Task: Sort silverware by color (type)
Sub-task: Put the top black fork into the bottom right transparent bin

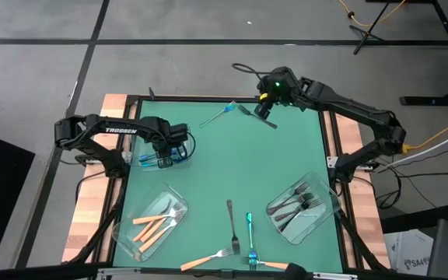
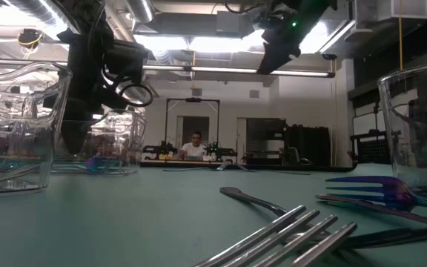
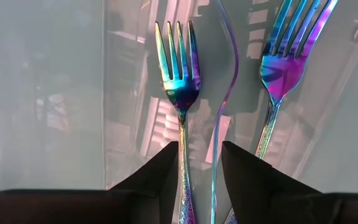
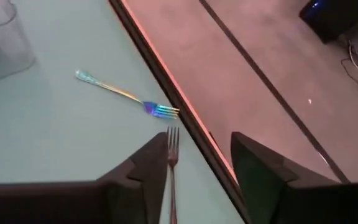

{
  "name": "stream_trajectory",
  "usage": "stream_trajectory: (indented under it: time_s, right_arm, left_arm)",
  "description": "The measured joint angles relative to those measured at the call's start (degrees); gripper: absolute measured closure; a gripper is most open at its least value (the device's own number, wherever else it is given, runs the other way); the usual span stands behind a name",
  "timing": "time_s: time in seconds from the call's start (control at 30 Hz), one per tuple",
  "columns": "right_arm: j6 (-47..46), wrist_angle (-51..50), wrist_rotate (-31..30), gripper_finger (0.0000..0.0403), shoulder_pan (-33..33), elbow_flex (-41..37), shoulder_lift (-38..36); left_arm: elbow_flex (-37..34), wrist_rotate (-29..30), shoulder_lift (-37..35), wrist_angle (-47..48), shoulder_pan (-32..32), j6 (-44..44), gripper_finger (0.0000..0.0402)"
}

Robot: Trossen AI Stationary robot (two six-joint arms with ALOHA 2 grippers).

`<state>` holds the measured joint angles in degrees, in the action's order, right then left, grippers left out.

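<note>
My left gripper (image 1: 164, 158) (image 3: 199, 146) points down into a clear tray (image 1: 140, 161) at the table's left and stands open. A shiny blue fork (image 3: 180, 87) lies on the tray floor, its handle running between the fingers; I see no touch. A second blue fork (image 3: 279, 62) lies beside it. My right gripper (image 1: 264, 111) (image 4: 197, 140) hangs open, high above the far edge. Below it a dark fork (image 4: 172, 155) (image 1: 257, 117) and a blue fork (image 4: 126, 93) (image 1: 219, 114) lie flat on the green mat.
A clear tray of orange-handled forks (image 1: 155, 223) stands near left and a tray of dark forks (image 1: 302, 206) near right. Loose by the near edge lie a dark fork (image 1: 231, 222), a blue one (image 1: 250, 233) and two orange ones (image 1: 207, 260). A person (image 2: 193, 146) sits far behind.
</note>
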<state>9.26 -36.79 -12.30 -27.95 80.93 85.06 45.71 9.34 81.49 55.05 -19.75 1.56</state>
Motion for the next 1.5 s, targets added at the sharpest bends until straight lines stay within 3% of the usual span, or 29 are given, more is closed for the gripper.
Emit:
stream_trajectory:
  time_s: [0.17, 0.5, 0.7, 1.5]
  right_arm:
    - [-0.02, 0.76, 3.32, 0.0216, -2.61, 0.00, 4.32]
    - [-0.03, 0.74, 4.73, 0.0214, -8.24, 0.00, 17.29]
    - [-0.03, 0.72, 8.50, 0.0214, -10.28, 0.00, 23.65]
    - [0.19, 0.96, 10.87, 0.0215, -10.77, 0.11, 33.39]
  left_arm:
    - [0.00, 0.00, 0.02, -0.51, 0.00, -0.09, 0.0285]
    - [0.00, 0.00, 0.02, -1.32, 0.00, -0.45, 0.0285]
    - [0.00, 0.00, 0.02, -2.51, 0.00, -3.97, 0.0285]
    - [0.00, 0.00, 0.02, -2.67, 0.00, -4.17, 0.0285]
